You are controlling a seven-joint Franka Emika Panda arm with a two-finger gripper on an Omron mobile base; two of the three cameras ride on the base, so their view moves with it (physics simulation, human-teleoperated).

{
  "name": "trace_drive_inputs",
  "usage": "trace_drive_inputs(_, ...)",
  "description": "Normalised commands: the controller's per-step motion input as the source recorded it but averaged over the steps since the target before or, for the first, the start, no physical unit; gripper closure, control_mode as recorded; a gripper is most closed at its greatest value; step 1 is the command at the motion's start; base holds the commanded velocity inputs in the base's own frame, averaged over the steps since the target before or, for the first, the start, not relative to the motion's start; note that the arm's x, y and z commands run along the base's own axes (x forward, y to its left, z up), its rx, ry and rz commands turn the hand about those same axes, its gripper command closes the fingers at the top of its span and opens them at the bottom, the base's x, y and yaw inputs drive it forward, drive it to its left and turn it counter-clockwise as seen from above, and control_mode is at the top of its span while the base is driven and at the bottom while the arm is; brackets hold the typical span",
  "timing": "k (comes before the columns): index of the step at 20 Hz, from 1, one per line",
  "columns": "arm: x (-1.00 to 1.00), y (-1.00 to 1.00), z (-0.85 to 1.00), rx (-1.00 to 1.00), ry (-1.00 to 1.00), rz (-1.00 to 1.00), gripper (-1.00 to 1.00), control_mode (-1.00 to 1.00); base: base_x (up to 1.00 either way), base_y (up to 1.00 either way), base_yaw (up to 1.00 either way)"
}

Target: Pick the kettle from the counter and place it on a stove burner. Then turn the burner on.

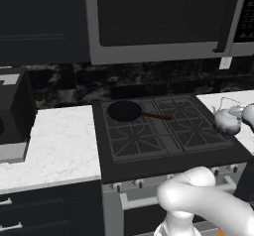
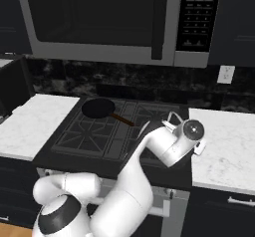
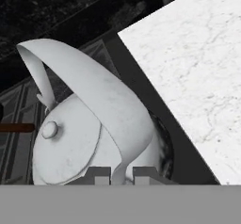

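My pincer (image 3: 121, 175) is pinching the kettle (image 3: 89, 143) by its arched handle, one fingertip on each side of the band at the bottom of the hand view. There the kettle hangs over the cooktop's dark edge, with the marble worktop (image 3: 193, 63) filling the upper right. In the left base view it sits at right centre, at the cooktop's right edge beside the counter. The frying pan (image 1: 125, 110) occupies the back-left grate. In the right base view my arm covers most of the kettle.

Dark cabinets (image 1: 34, 22), black-veined backsplash (image 2: 124, 81)
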Motion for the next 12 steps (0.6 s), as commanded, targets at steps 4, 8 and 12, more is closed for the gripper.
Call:
trace_drive_inputs(4,0.0,0.58,0.16,-0.03,-0.05,0.01,1.0,-1.0,0.0,0.0,0.0)
trace_drive_inputs(8,0.0,0.53,0.19,-0.01,-0.09,0.01,1.0,-1.0,0.0,0.0,0.0)
trace_drive_inputs(12,0.0,0.45,0.15,0.0,-0.08,0.02,1.0,-1.0,0.0,0.0,0.0)
